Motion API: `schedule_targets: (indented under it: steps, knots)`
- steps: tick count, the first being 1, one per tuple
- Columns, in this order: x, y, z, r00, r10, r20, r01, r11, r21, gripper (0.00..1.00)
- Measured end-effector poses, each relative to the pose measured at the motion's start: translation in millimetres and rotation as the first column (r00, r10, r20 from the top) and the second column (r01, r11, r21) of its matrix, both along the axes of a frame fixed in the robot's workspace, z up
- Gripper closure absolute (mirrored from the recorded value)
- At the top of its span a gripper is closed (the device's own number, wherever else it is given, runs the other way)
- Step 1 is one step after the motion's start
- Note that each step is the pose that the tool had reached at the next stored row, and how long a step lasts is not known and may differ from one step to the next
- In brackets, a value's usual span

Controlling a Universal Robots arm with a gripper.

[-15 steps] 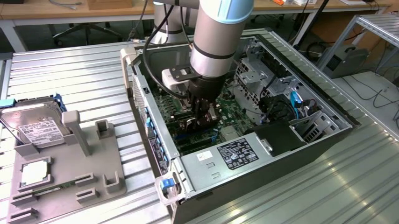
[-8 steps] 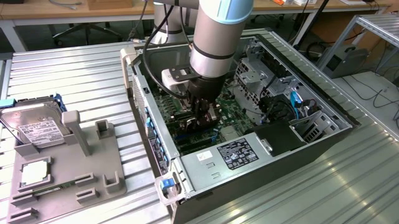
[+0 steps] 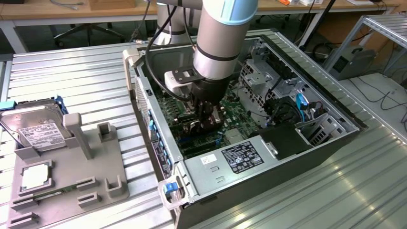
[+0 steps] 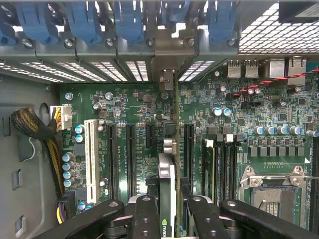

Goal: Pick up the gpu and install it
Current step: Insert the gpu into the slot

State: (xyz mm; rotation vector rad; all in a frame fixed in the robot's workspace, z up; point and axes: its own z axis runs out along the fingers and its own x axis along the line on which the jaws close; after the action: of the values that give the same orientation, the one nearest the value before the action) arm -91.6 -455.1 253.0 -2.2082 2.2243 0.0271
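Black-faced and thin, the flat rectangular gpu (image 4: 173, 149) stands on edge over the green motherboard (image 4: 129, 109) inside the open grey metal computer case (image 3: 254, 188). The wrist view sees it edge-on. Its silver bracket end reaches the case's rear wall, under the row of blue plastic slot latches (image 4: 127, 22). Its long edge runs in line with the black expansion slots, but I cannot tell whether it is seated in one. The black fingers (image 4: 144, 216) are pressed against both faces of the card, pinching it between them. A long white slot (image 4: 91, 159) lies several slots away from the card, and the square metal-framed processor socket (image 4: 271, 186) sits on the card's other side.

In the exterior view, the silver and blue robot arm (image 3: 219, 43) reaches straight down into the middle of the case. The grey power supply with a white label (image 3: 239, 155) lies at about five o'clock from the wrist. With the case as the dial's centre, a grey plastic parts holder (image 3: 102, 176) rests on the ribbed metal worktop (image 3: 70, 81) at about eight o'clock. On the holder, a silver hard drive with a white label (image 3: 35, 126) leans at nine o'clock, and a small square silver chip (image 3: 35, 175) lies flat just below it.
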Motion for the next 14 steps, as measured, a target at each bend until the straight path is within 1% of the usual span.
schedule_targets:
  steps: [14]
  knots:
    - [-1.8,0.0,-2.0,1.0000,0.000,-0.0001,0.000,1.0000,-0.0002,0.73]
